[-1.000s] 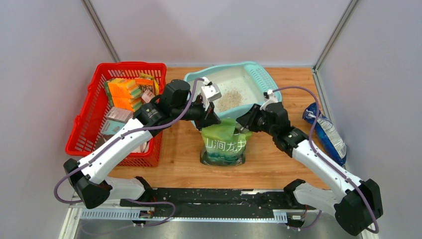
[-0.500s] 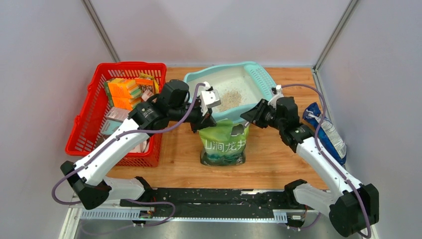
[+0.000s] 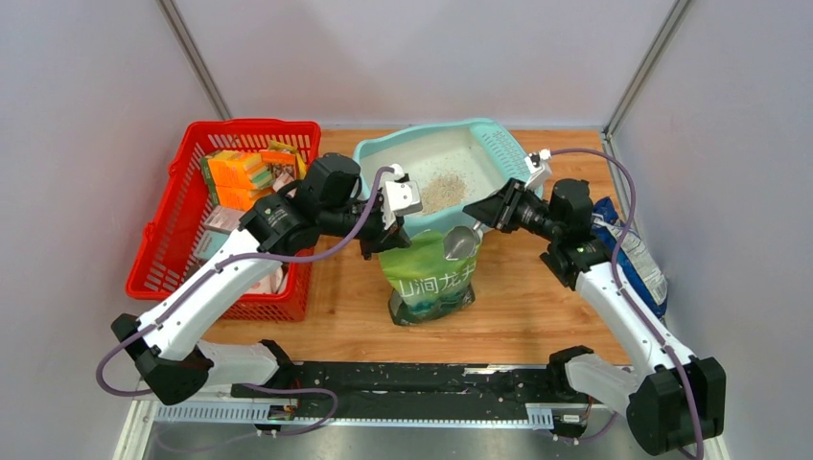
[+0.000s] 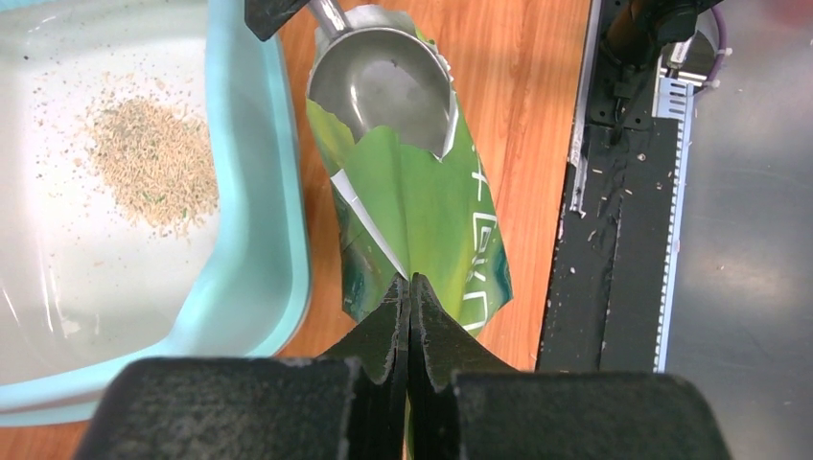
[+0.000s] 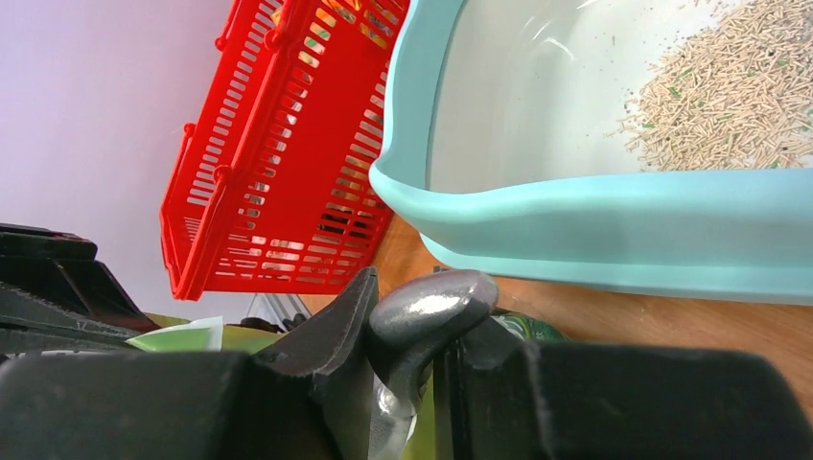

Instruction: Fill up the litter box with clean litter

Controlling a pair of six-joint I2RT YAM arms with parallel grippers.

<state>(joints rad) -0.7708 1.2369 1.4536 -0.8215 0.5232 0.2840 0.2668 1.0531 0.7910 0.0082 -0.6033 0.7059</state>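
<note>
Overhead, the litter box (image 3: 365, 156) sits at the far middle of the wooden table (image 3: 537, 307), with a small pile of clean litter (image 3: 443, 190) on its whitish floor. A red basket (image 3: 163, 240) of packets stands to the left of the box, and a blue packet (image 3: 633, 254) lies to its right. A green bag (image 3: 431, 278) stands just in front of the box's near rim. The left gripper (image 3: 381, 241) is clamped on the bag's upper left edge. The right gripper (image 3: 482, 213) grips the handle of a metal scoop (image 3: 460, 244), whose bowl hangs at the bag's open mouth, just short of the box.

From the left wrist, the left gripper (image 4: 410, 309) has its jaws pressed together on a fold of the bag (image 4: 422, 220). The scoop (image 4: 383, 91) lies in the torn mouth beside the box's teal rim (image 4: 278, 192), its bowl looking empty. The litter (image 4: 153, 163) is a loose patch inside the box.

From the right wrist, the right gripper (image 5: 410, 331) pinches the scoop's grey handle (image 5: 431, 302) between both jaws. Just beyond it runs the box's rim (image 5: 623, 220), with litter (image 5: 729, 96) behind and the basket (image 5: 288, 144) at the box's left side.
</note>
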